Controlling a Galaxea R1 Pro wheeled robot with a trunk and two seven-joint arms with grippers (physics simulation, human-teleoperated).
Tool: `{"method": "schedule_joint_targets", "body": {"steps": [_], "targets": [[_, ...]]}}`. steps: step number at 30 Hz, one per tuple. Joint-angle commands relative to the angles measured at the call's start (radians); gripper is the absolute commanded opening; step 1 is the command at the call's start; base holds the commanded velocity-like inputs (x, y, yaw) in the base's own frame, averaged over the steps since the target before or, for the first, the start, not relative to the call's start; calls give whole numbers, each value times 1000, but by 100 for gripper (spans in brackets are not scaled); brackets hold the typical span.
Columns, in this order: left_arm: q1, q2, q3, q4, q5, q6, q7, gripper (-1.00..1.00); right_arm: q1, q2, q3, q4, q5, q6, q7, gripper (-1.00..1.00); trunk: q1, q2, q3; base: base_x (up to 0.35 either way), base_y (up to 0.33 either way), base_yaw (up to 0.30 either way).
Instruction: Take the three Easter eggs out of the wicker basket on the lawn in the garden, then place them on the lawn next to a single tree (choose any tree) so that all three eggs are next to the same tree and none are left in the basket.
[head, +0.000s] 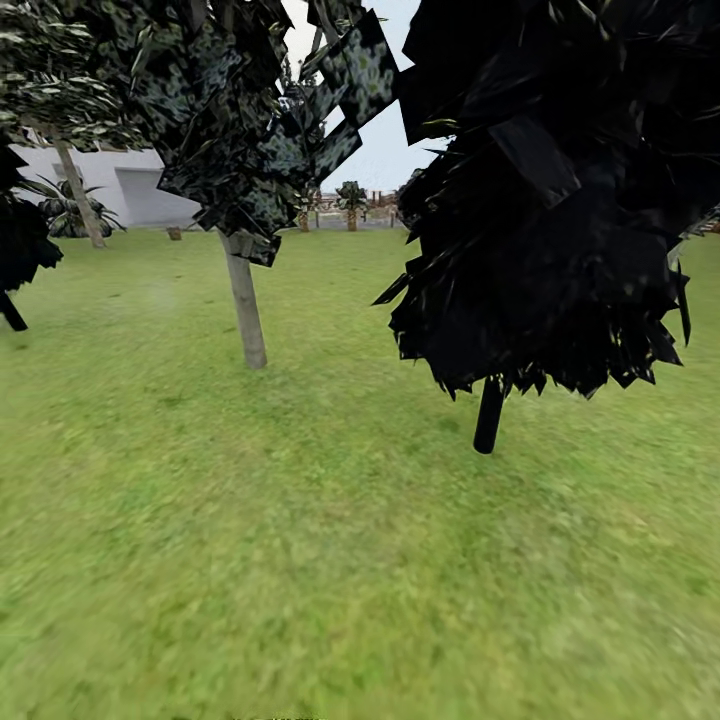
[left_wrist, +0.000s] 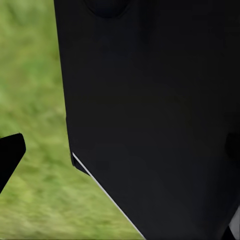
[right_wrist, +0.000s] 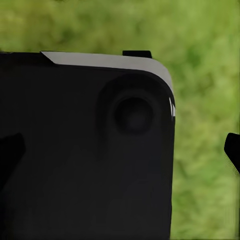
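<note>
Across the head view spreads the lawn, bearing a pale upright trunk with its long axis near vertical, and a black-leaved tree on a short dark stem just right of it. Behind stands a white house. Each wrist view shows grass beside a dark robot body; how the jaws stand cannot be told.

A wide lawn of short, mottled green grass fills the lower part of the head view and runs back toward 12 o'clock. It is flat and blurred. In the garden, a white house wall stands far off at about 11 o'clock. The same green grass shows blurred past dark robot bodywork in the left wrist view and the right wrist view.
</note>
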Motion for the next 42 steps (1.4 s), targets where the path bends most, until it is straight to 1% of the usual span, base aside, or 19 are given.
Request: {"method": "schedule_joint_targets", "body": {"steps": [1, 19, 42], "targets": [[0, 0, 1, 0, 1, 0, 0, 100, 0, 0, 0, 1, 1, -3, -1, 100, 0, 0, -1, 0, 0, 289], [0, -2, 0, -1, 1, 0, -2, 100, -1, 1, 0, 1, 2, -4, -2, 100, 0, 0, -6, 0, 0, 289], [0, -3, 0, -2, -1, 0, -4, 100, -1, 2, 0, 1, 2, -4, -2, 100, 0, 0, -22, 0, 0, 265]]}}
